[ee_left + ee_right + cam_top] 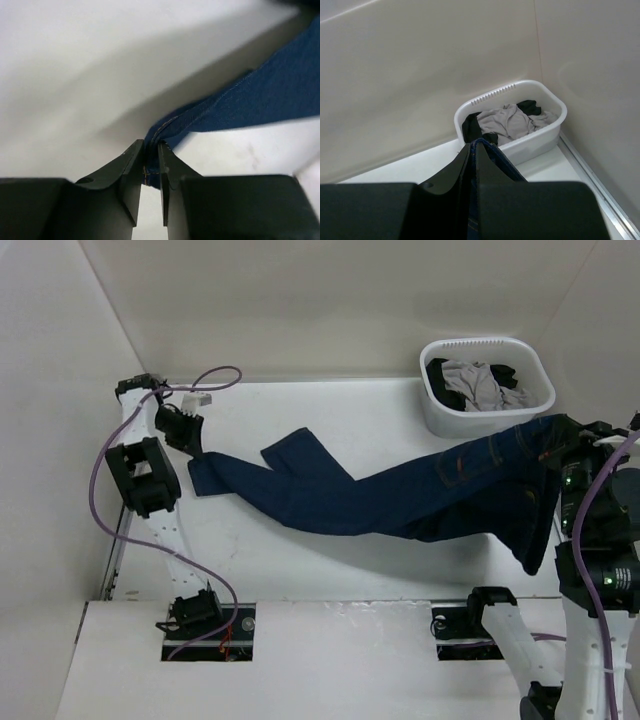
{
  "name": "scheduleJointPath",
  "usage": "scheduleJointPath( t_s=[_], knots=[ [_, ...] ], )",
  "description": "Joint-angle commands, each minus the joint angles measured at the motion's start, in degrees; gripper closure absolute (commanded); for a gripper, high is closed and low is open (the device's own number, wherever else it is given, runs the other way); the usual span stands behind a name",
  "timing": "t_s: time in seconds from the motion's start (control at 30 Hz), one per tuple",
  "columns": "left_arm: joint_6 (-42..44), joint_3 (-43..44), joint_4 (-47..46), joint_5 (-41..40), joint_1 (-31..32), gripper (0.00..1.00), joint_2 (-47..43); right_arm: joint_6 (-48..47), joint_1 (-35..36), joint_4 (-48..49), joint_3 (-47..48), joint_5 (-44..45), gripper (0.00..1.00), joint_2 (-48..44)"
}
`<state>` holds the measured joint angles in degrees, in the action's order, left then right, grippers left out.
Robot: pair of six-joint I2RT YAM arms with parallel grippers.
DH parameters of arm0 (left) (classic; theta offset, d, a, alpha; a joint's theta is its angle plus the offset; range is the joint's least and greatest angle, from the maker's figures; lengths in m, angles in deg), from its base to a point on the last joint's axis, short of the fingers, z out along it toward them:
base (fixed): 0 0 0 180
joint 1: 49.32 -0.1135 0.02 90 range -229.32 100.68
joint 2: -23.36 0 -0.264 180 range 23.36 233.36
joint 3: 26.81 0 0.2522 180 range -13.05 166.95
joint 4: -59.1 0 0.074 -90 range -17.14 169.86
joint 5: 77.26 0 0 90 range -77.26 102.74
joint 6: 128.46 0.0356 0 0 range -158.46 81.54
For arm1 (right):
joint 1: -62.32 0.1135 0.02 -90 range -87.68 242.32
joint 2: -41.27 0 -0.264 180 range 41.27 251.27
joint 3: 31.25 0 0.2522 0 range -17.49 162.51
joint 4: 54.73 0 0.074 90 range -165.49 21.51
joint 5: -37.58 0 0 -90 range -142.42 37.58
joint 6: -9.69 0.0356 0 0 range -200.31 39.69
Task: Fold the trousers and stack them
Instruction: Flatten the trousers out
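Navy jeans [380, 502] stretched across the table [300, 570] between 2 grippers.
Left gripper [151, 146] pinches a leg hem; right gripper [473, 146] clamps the waist end near the laundry basket [540, 140].

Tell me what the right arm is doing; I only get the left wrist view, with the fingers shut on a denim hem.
Observer: The right gripper is shut on the other end of the trousers, the end with the pocket stitching.
Operator: How does the cloth run between us?
Observer: It spans the table from the left gripper to the right one, and a part hangs down below the right gripper.
Operator: Anything close to the right side?
Observer: A white basket holding grey and black clothes stands in the far right corner, just beyond the right gripper.
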<state>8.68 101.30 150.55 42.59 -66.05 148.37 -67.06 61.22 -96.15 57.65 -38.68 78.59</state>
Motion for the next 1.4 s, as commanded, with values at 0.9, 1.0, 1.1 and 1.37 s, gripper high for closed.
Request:
scheduleJointPath(
  t_s=[0.9,1.0,1.1,1.37],
  knots=[
    [-25.1,-35.2,-24.3,-6.1,-2.2,0.55,-17.9,3.2,2.8,8.8,-14.4,0.6,0.99,-2.0],
    [-27.1,-35.1,-26.6,-5.2,-2.3,0.54,-16.1,2.9,2.8,8.9,-14.7,0.6,0.99,-2.2],
    [-27.4,-35.0,-27.2,-6.1,-1.9,0.54,-14.1,2.9,2.7,8.9,-14.8,0.8,0.98,-2.5],
    [-31.1,-33.1,-34.0,-9.5,-2.8,0.56,-10.6,3.1,2.7,8.9,-14.8,0.5,0.98,-2.3]
  ],
)
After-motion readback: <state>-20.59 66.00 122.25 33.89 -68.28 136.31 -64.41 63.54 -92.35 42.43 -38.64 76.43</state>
